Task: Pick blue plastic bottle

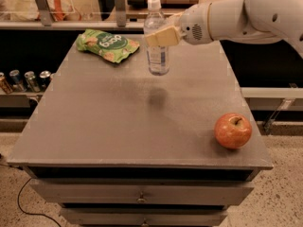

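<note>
The blue plastic bottle [157,59] is clear, with a white cap and a pale label. It hangs upright a little above the back middle of the grey table [118,122], and its shadow lies on the tabletop below it. My gripper [158,36] reaches in from the right on a white arm. Its tan fingers [162,35] are shut on the bottle's upper body, just under the neck.
A green snack bag [108,45] lies at the table's back left, close to the bottle. A red apple [233,130] sits near the front right edge. Several cans [23,81] stand on a lower shelf to the left. Drawers [142,195] run under the tabletop.
</note>
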Tool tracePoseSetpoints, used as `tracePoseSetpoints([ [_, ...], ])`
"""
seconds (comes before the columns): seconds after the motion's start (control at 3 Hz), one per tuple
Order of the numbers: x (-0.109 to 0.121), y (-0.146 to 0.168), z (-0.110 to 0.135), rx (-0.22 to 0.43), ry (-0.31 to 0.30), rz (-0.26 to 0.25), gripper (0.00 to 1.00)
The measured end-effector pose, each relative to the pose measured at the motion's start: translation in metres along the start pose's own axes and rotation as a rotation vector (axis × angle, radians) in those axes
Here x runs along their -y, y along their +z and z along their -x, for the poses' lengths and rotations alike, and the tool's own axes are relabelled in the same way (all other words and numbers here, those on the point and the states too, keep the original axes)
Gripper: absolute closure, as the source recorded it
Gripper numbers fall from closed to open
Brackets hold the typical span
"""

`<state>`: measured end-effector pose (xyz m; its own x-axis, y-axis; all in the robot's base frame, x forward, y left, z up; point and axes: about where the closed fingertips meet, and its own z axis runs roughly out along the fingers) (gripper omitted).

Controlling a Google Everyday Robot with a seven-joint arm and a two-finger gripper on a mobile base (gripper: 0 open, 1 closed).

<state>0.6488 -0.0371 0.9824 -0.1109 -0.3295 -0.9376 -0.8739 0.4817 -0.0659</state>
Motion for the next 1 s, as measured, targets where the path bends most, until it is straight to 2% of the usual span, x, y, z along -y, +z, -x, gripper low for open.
tracePoseSetpoints([
  [0.33,0.005,-0.014,0.019,0.015,-0.014,0.006,1.0],
  [1.0,0.005,-0.019,0.033,0.04,-0.017,0.038,1.0],
])
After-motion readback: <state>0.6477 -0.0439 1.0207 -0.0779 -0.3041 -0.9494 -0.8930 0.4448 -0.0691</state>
